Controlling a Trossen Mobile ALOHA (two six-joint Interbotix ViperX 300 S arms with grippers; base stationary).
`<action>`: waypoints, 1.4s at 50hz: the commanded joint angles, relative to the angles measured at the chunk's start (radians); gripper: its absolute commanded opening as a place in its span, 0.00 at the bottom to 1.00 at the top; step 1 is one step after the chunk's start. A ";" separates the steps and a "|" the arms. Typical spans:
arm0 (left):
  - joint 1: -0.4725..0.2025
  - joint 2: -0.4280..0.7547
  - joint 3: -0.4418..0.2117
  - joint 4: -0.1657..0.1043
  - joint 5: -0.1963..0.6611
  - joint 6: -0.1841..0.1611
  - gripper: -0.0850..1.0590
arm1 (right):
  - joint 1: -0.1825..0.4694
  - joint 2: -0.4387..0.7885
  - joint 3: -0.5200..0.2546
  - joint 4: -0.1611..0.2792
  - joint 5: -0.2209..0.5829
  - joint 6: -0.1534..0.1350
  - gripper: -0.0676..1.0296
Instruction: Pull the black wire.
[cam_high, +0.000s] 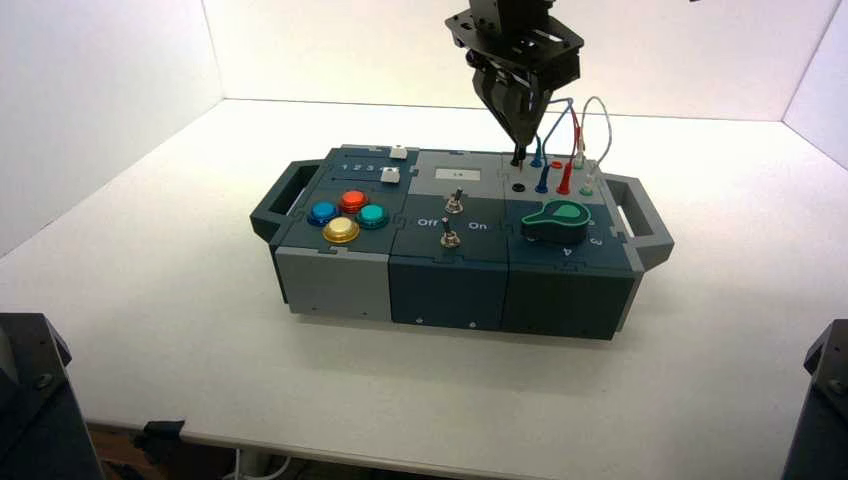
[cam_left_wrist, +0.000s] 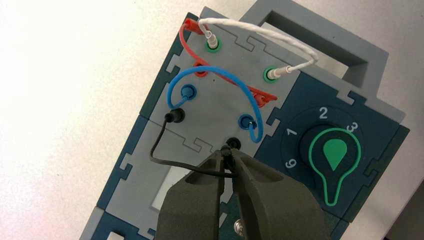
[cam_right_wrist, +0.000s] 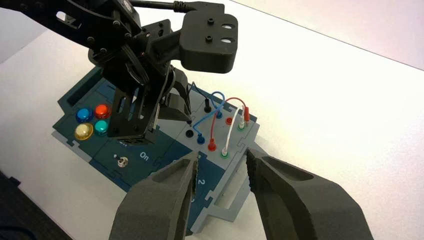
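Pinching the thin black wire (cam_left_wrist: 187, 166) by its slim plug (cam_left_wrist: 226, 149) with the left tool (cam_left_wrist: 227, 154) above the gray-and-blue box (cam_high: 450, 290), likely for a straight pull; right tool (cam_right_wrist: 222, 165) spread, right of the box.

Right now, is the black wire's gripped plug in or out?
Out: the left gripper holds the plug over the box, and the black socket below shows empty.

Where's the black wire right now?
In the left wrist view, the black wire runs from the far black socket, beside the blue lead, to the left gripper, which grips its other end above the box's right side.
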 joint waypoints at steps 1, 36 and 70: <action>0.012 -0.044 -0.012 0.008 -0.002 0.000 0.07 | -0.002 0.006 -0.020 0.002 -0.008 0.003 0.53; 0.058 -0.021 0.000 0.031 0.043 -0.011 0.12 | -0.002 -0.006 -0.018 0.002 -0.009 0.003 0.53; 0.060 -0.052 0.005 0.028 0.086 -0.028 0.45 | -0.002 -0.008 -0.017 0.002 -0.008 0.003 0.53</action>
